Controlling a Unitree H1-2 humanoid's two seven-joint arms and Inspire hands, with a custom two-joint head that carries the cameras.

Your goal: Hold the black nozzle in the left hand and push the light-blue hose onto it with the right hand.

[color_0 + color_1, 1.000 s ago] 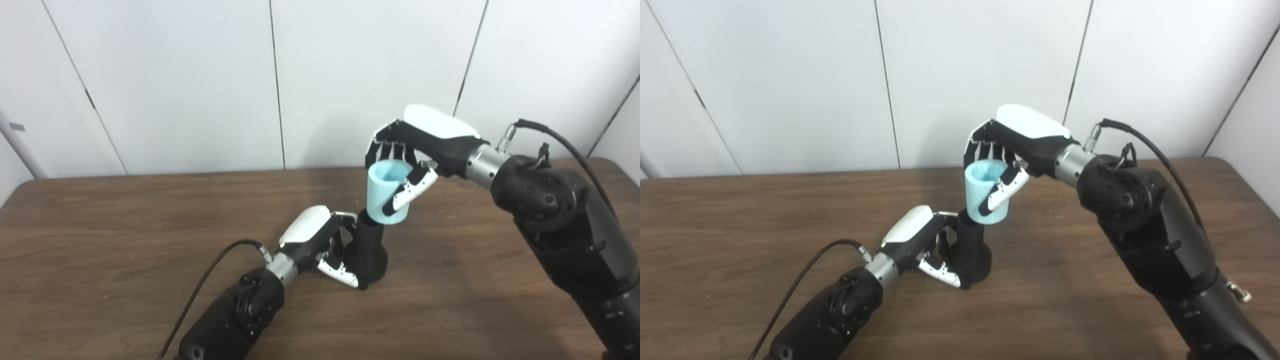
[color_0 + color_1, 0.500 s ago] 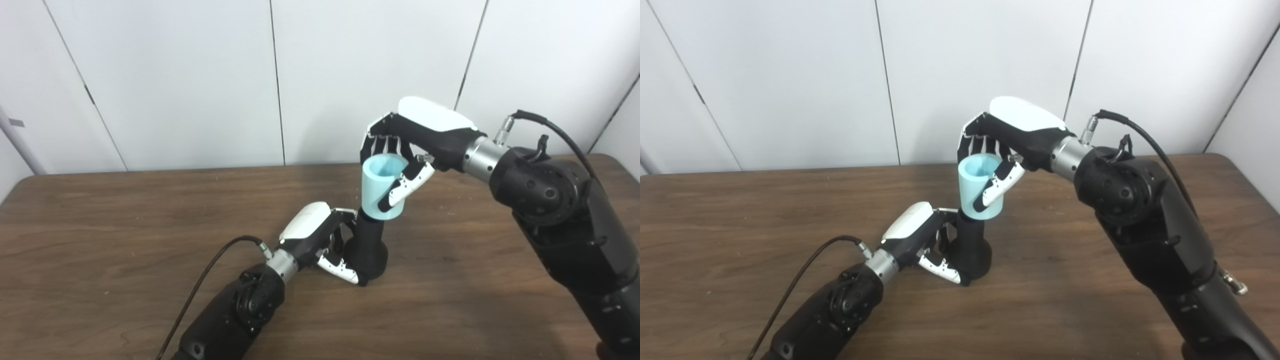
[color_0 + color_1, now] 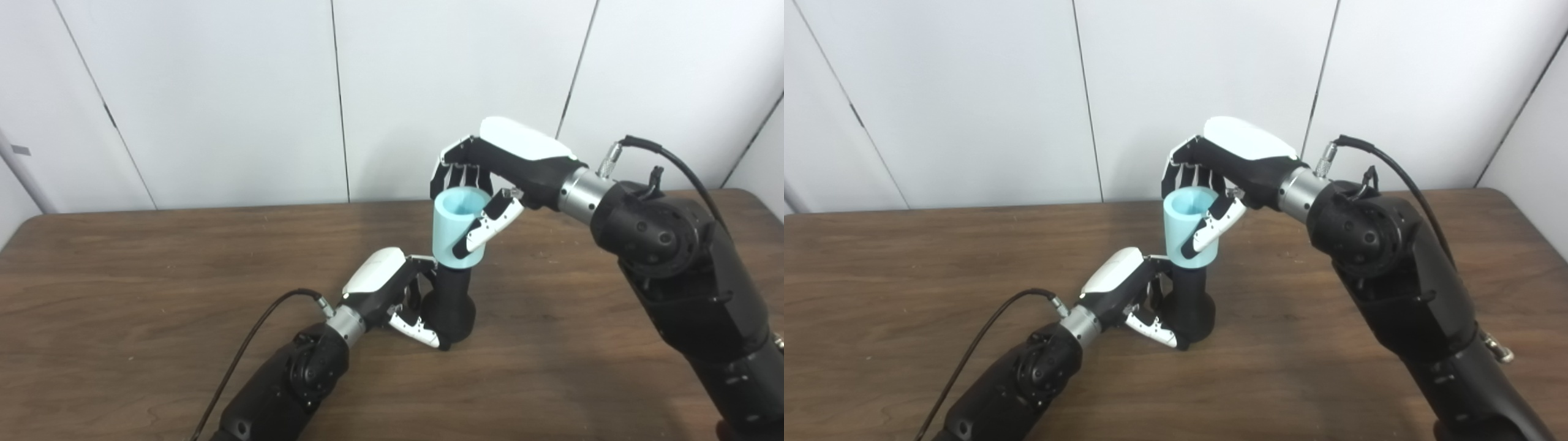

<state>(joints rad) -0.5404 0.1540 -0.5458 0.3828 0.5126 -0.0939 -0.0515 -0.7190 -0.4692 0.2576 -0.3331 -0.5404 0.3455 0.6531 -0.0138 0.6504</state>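
Observation:
The black nozzle (image 3: 452, 303) stands upright on the wooden table (image 3: 122, 288), wide base down and narrow neck up. My left hand (image 3: 392, 294) is shut around its base and lower neck from the left. The light-blue hose (image 3: 454, 229), a short open-topped tube, sits right over the nozzle's neck, its lower rim hiding the tip. My right hand (image 3: 490, 177) grips the hose from behind and the right, thumb across its front. How far the neck goes inside the hose is hidden.
White wall panels (image 3: 245, 92) rise just behind the table's far edge. A black cable (image 3: 257, 343) trails from my left wrist across the tabletop. My right forearm (image 3: 674, 263) spans the right side of the table.
My right hand has carried the light-blue hose leftward, from right of the nozzle's neck to directly over it. The left hand and nozzle stayed put.

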